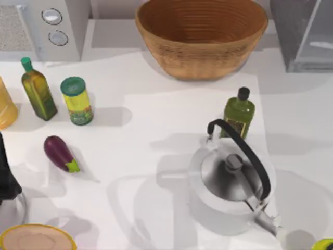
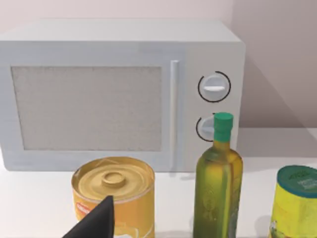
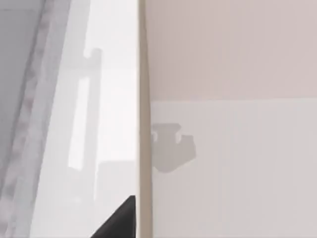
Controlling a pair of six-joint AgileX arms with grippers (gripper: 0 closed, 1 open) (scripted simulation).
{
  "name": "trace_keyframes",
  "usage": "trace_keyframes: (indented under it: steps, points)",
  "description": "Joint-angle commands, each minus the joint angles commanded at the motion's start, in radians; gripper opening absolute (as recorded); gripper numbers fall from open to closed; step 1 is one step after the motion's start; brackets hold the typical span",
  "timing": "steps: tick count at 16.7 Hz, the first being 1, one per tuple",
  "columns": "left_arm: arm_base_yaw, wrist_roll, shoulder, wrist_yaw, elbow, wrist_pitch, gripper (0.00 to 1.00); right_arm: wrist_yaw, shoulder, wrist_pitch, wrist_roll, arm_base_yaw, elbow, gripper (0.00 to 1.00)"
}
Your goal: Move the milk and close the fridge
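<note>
The fridge is the grey cabinet at the table's back right corner, with its pale door panel standing at an angle. In the right wrist view the door panel and its edge are very close, and a dark part of my right gripper pokes in beside that edge. The gripper's shadow falls on the pale surface beyond. The milk is out of view. My left arm is parked at the left edge of the table; its gripper looks toward the back left.
A microwave with two knobs stands back left and a wicker basket back centre. Two olive oil bottles, a green-lidded yellow jar, an eggplant, a yellow can and a steel kettle are on the table.
</note>
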Motion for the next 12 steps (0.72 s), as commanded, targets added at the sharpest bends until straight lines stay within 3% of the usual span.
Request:
trace_keyframes:
  steps: [3, 6, 12]
  points:
    - [0.000, 0.000, 0.000, 0.000, 0.000, 0.000, 1.00, 0.039, 0.004, 0.200, 0.243, 0.148, -0.004, 1.00]
    - [0.000, 0.000, 0.000, 0.000, 0.000, 0.000, 1.00, 0.081, 0.006, 0.348, 0.398, 0.276, -0.009, 1.00]
    - [0.000, 0.000, 0.000, 0.000, 0.000, 0.000, 1.00, 0.106, 0.006, 0.408, 0.459, 0.335, -0.014, 1.00]
